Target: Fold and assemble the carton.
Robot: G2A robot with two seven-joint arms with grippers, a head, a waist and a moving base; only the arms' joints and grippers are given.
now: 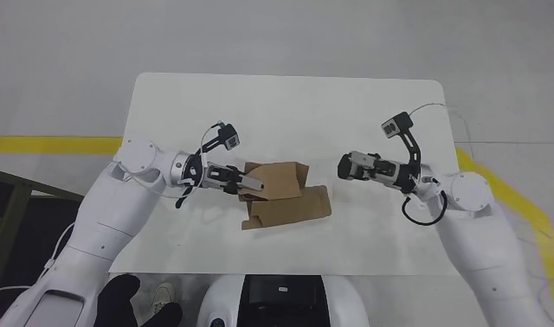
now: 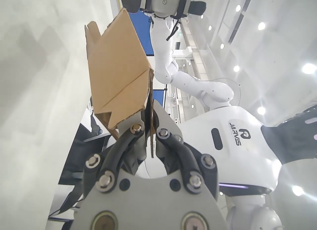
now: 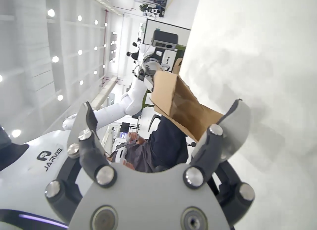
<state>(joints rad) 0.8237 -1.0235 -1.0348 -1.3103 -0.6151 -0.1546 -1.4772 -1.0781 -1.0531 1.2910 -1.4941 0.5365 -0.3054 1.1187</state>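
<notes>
A brown cardboard carton (image 1: 281, 193), partly folded with flaps sticking out, is held up in the air above the front middle of the white table (image 1: 286, 102). My left gripper (image 1: 253, 181) is at the carton's left side, shut on one of its panels. In the left wrist view the thin edge of the carton (image 2: 116, 72) runs between the fingers (image 2: 135, 129). My right gripper (image 1: 344, 166) hovers to the right of the carton, open and holding nothing. In the right wrist view the carton (image 3: 178, 102) stands apart beyond the spread fingertips (image 3: 237, 114).
The table's far half and right side lie bare. A yellow floor line (image 1: 52, 144) runs past both table ends. A person in dark clothes (image 3: 161, 147) is beyond the table's front edge, not touching the carton.
</notes>
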